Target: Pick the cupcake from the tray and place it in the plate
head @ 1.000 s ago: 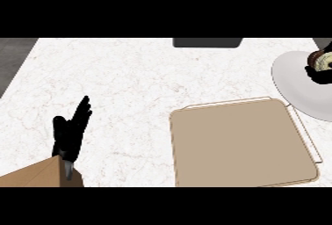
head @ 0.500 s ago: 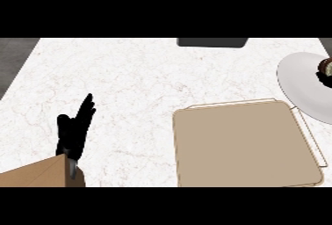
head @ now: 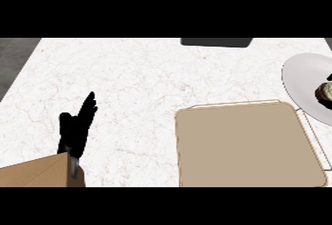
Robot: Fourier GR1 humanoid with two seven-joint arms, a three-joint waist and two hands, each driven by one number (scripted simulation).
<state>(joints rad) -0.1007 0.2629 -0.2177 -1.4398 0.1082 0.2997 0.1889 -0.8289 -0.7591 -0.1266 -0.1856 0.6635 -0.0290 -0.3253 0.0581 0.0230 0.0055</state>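
Beyond the tray's (head: pixel 250 145) far right corner, the white plate (head: pixel 301 83) lies on the marble counter (head: pixel 130 79), partly cut off by the view's right edge. The cupcake (head: pixel 325 93) is held in the right hand over the plate at that edge, only part of it showing, dark with a pale top. The tray itself is a tan rectangle with a raised rim, and its bed shows nothing on it.

Left of the tray and well apart from it, the left hand (head: pixel 76 127) stands open at the end of its forearm, fingers straight and pointing away toward the counter's far side, thumb set off to its side, holding nothing. It appears to be resting. The right hand shows only as a dark sliver at the view's right edge, beside the cupcake, so its exact grip cannot be told.

Beyond the tray at the counter's far edge lies a dark flat object (head: pixel 215 42), too little of it in view to name.

Judging by how things lie, the placing step is still under way: the cupcake is off the tray but still in the right hand over the plate. What remains is to set the cupcake upright on the plate, release it and draw the hand clear without nudging it or the plate.
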